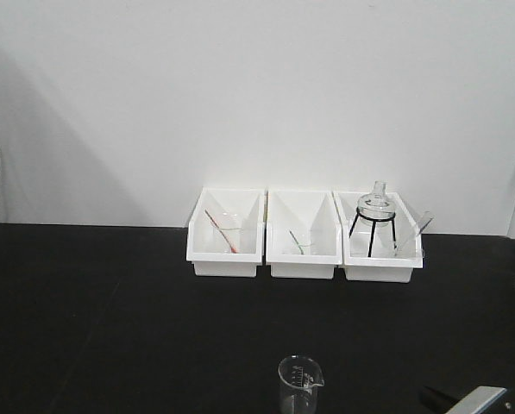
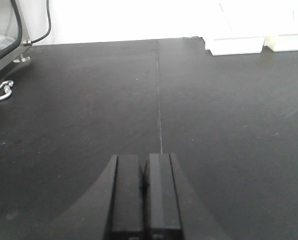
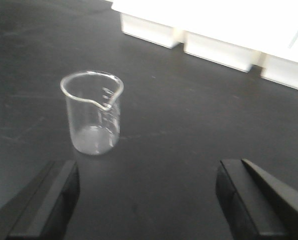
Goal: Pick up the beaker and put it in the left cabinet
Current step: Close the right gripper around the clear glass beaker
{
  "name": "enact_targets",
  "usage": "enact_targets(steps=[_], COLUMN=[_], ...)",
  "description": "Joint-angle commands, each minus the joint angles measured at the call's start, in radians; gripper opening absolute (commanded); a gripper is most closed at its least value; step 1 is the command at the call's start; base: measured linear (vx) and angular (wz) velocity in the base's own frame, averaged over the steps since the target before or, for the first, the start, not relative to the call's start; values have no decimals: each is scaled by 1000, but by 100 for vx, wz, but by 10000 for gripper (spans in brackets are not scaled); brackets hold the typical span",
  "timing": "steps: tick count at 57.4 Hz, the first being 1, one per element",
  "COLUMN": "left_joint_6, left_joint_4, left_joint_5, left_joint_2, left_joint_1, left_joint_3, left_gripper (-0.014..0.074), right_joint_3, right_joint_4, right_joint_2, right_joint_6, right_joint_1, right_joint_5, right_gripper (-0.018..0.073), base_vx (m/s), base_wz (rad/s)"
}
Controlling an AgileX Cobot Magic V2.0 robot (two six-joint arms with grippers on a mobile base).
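The small clear glass beaker (image 1: 300, 385) stands upright on the black table near the front edge, spout to the right. In the right wrist view the beaker (image 3: 93, 112) stands ahead and left of my right gripper (image 3: 149, 172), just beyond the left finger (image 3: 54, 200). The jaws are wide open and empty, apart from the glass. My left gripper (image 2: 144, 160) is shut and empty, low over bare black table. The left cabinet is the leftmost white bin at the back.
Three white bins (image 1: 226, 259) line the back wall. The right bin holds a round flask on a black tripod (image 1: 376, 216); the others hold glassware with coloured rods. A grey metal frame corner (image 2: 4, 45), a cable and a carabiner (image 2: 1, 91) lie far left.
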Motion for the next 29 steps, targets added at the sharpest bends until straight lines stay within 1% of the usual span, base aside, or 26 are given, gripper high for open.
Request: enact_targets(steps=[1, 6, 12, 14, 17, 25, 29], left_joint_6=[-3, -3, -3, -3, -3, -3, -3], left_joint_4=[-2, -2, -2, -2, -2, -2, -2], left_joint_5=[-83, -83, -83, -83, -83, -83, -83], left_joint_2=[-17, -17, -17, -17, -17, -17, -17], left_joint_1=[-1, -1, -1, -1, -1, -1, -1], left_joint_3=[-9, -9, -9, -9, -9, -9, -9], left_gripper=[4, 4, 4, 4, 4, 4, 4], right_joint_3=[-63, -123, -187, -202, -228, -284, -324], right_joint_4=[-9, 14, 113, 141, 158, 162, 163], right_joint_2=[32, 83, 135, 148, 170, 207, 230], right_joint_6=[-2, -15, -21, -17, 1, 0, -2], right_joint_1=[41, 119, 186, 200, 219, 250, 250], right_joint_5=[-118, -111, -99, -99, -93, -38, -22], right_gripper=[621, 621, 621, 620, 619, 618, 618], base_vx=[0, 0, 0, 0, 0, 0, 0], base_wz=[0, 0, 0, 0, 0, 0, 0])
